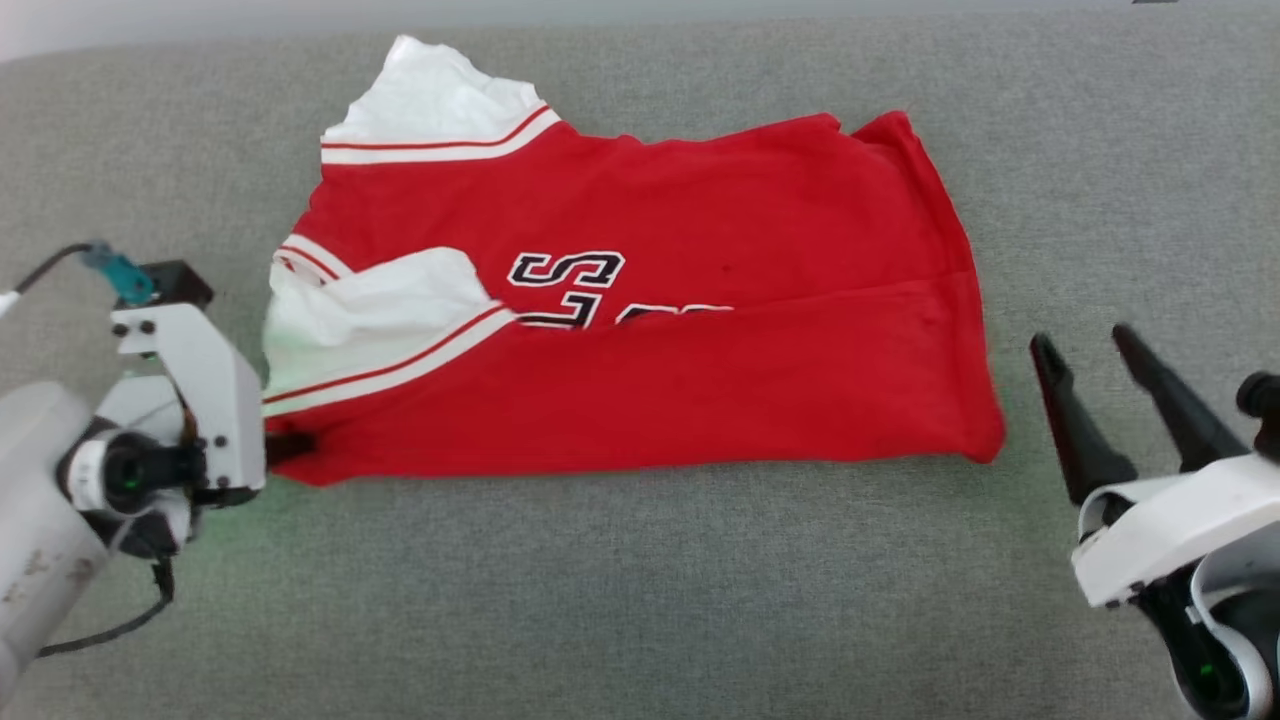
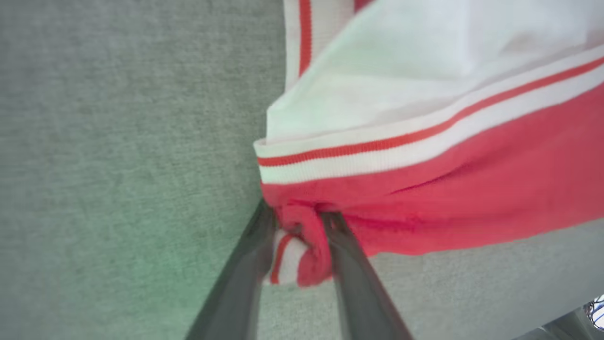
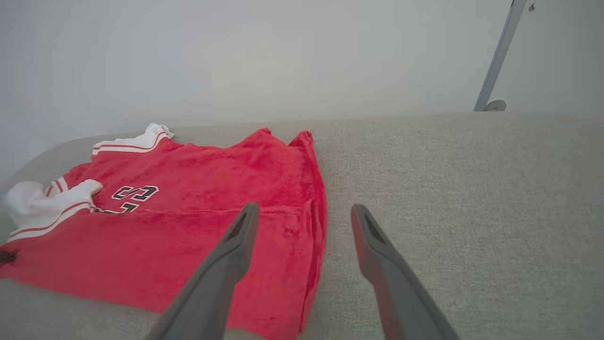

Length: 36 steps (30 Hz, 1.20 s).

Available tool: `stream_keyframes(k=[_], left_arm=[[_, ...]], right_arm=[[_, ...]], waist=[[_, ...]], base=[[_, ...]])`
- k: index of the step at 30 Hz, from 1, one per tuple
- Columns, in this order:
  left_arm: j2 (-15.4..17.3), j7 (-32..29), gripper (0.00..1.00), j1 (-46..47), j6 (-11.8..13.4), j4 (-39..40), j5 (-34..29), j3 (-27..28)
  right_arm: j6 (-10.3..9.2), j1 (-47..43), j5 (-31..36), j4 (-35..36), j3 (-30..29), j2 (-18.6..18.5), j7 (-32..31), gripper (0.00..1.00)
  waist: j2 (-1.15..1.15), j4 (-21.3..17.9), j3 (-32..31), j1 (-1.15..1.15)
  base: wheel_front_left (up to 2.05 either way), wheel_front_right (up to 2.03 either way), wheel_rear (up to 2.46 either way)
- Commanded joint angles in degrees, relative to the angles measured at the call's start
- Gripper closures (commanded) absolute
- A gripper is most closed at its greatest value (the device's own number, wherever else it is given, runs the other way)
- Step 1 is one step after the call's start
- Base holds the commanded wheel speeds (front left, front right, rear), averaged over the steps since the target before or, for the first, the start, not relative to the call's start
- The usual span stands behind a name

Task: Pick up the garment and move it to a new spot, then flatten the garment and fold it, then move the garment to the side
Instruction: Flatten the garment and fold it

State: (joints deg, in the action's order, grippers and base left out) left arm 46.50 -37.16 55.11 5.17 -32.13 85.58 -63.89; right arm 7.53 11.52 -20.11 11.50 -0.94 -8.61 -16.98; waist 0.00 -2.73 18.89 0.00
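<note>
Two grippers flank the shirt [image 1: 700,400], which lies doubled over lengthwise on the grey woven surface [image 1: 600,600], near the middle of the head view; you look to be in the folding step, with one fold made and the move to the side not yet done.

At the left, your left gripper [image 2: 298,213] pinches a wad of red cloth and striped trim at the shirt's near left corner, both fingers pressed against the bunch; I judge the next move calls for holding that corner where it is, kept low so the thin knit does not drag the under-layer and spoil the fold.

Next comes the soft, crumpled white sleeve [image 1: 380,300], edged in ribbed red-and-white bands; then the black, white-edged lettering [image 1: 565,270], half hidden under the folded flap; then smooth red jersey with a few shallow creases, ending in a limp hem.

At the right, your right gripper [image 1: 1082,338] hangs just off that hem, apart from the cloth, its jaws spread wide and holding nothing; it will likely need to take the near right corner.
</note>
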Motion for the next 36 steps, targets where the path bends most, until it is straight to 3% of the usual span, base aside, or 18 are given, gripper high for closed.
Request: stream_keyframes(k=[1, 13, 24, 26, 36], left_arm=[[-1.7, -1.1, 1.00, -3.0, -0.6, -1.6, 0.1, -1.7], [-4.8, -1.4, 1.00, -3.5, -3.6, -3.2, 0.3, -2.3], [-7.0, -0.4, 1.00, -4.3, -5.2, -3.6, -0.4, -2.9], [-7.3, -0.3, 1.00, -4.4, -5.6, -3.8, -0.5, -3.1], [-7.2, 0.7, 1.00, -4.2, -6.8, -4.8, -1.0, -2.7]], right_arm=[[-0.09, -1.6, -0.7, 0.7, 0.0, 0.4, -2.2, 0.00], [-0.09, -0.8, -1.1, -2.7, 0.3, 1.1, -19.7, 0.00], [-0.09, 4.5, 3.6, -10.2, -1.5, 1.9, -29.0, 0.00], [-0.09, 5.1, 4.9, -11.9, -1.2, 1.7, -30.2, 1.00], [-0.10, 7.1, 4.1, -13.2, -1.9, 0.6, -34.3, 1.00]], waist=[[0.00, 0.2, 0.1, 0.00], [0.00, 2.8, 0.2, 0.00], [0.00, 5.3, 0.5, 0.00], [0.00, 5.7, 0.4, 0.00], [0.00, 6.9, -0.7, 0.00]], base=[[0.00, 0.00, 0.00], [0.00, 0.00, 0.00], [0.00, 0.00, 0.00], [0.00, 0.00, 0.00], [0.00, 0.00, 0.00]])
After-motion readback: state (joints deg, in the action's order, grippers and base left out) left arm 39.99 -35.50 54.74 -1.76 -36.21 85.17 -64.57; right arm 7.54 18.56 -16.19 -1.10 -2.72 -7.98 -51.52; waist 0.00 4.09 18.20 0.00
